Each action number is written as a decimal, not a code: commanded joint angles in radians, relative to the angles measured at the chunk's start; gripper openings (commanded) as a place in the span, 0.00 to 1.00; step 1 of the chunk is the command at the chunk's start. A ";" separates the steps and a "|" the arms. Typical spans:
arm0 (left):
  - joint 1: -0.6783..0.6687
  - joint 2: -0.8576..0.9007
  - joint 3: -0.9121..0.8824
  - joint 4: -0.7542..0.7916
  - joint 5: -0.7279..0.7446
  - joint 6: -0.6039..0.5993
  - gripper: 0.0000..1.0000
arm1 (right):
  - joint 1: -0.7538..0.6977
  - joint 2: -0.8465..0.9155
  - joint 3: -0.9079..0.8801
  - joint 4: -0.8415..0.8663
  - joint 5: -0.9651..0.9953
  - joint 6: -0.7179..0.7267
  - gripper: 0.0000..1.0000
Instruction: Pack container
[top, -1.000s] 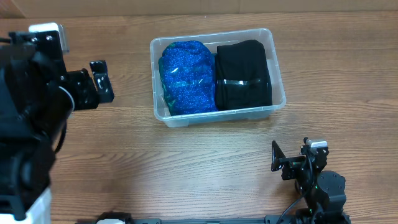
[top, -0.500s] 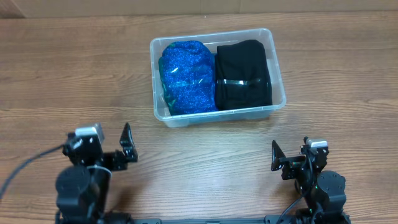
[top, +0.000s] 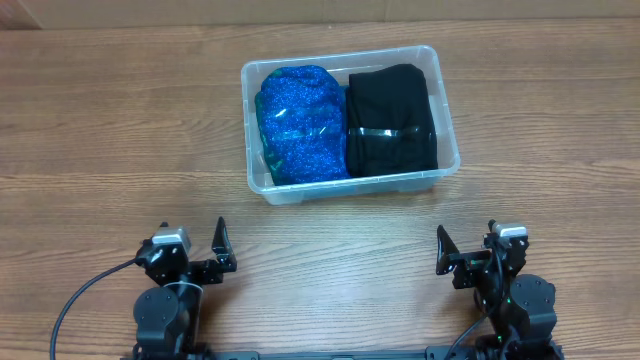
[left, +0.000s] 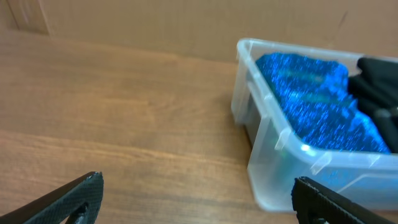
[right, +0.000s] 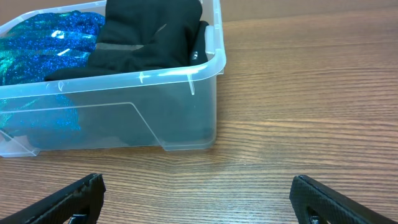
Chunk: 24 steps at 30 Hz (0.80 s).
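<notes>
**Retreating left arm: packing looks done**

Left gripper (left: 199, 193) has dropped back to the near edge of the table (top: 120, 120), fingers wide, empty. The container (top: 340, 57) sits mid-table, blue garment (top: 300, 120) beside black garment (top: 390, 115) inside. Right gripper (right: 198, 190) waits wide, empty.

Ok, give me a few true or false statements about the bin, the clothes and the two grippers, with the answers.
1. The blue sparkly garment lies inside the container, beside the black garment. True.
2. The left gripper is holding the black garment. False: it is open and empty, apart from the container.
3. The right gripper is open with nothing between its fingers. True.
4. The container is tipped onto its side. False: it stands upright on the table, opening upward.
5. The black garment lies on the table outside the container. False: it is in the container.
</notes>
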 joint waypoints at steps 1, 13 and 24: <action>-0.002 -0.013 -0.045 0.060 0.002 -0.007 1.00 | -0.003 -0.012 -0.009 -0.003 -0.002 0.004 1.00; -0.002 -0.012 -0.053 0.071 0.002 -0.006 1.00 | -0.003 -0.012 -0.009 -0.003 -0.002 0.004 1.00; -0.002 -0.012 -0.053 0.071 0.002 -0.006 1.00 | -0.003 -0.012 -0.009 -0.003 -0.002 0.004 1.00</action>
